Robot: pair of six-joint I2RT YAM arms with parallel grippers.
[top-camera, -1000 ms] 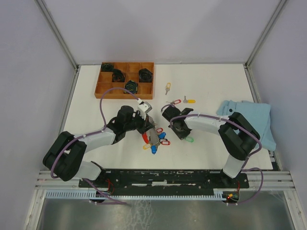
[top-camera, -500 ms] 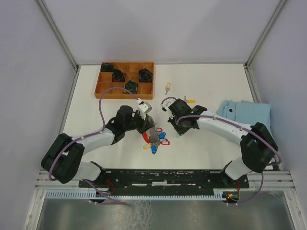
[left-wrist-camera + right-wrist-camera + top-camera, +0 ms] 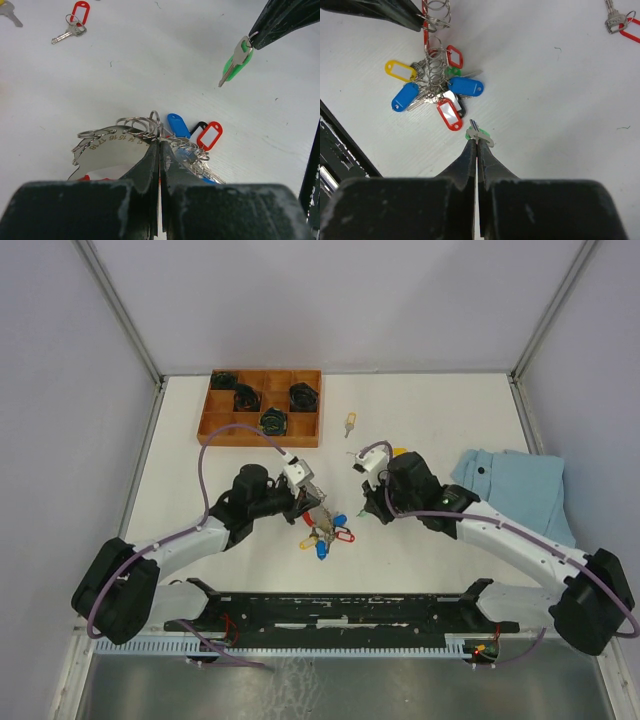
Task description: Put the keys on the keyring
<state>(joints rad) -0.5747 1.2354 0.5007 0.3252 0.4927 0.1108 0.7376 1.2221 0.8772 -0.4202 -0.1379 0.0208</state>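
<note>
My left gripper is shut on the wire loops of the keyring, a bunch with a silver numbered band and blue, red and yellow tags. It hangs from the fingers down to the table. My right gripper is shut on a silver key with a green tag, held above the table just right of the bunch; the same key shows in the left wrist view. Loose keys lie farther back: a red-tagged one and a yellow-tagged one.
A wooden compartment tray with black parts stands at the back left. A light blue cloth lies at the right edge. Another key with a yellow tag lies beside the right arm's wrist.
My right gripper has lifted the green-tagged key off the table and the arm has stretched out toward the back and left. The left gripper has raised the keyring a little.
</note>
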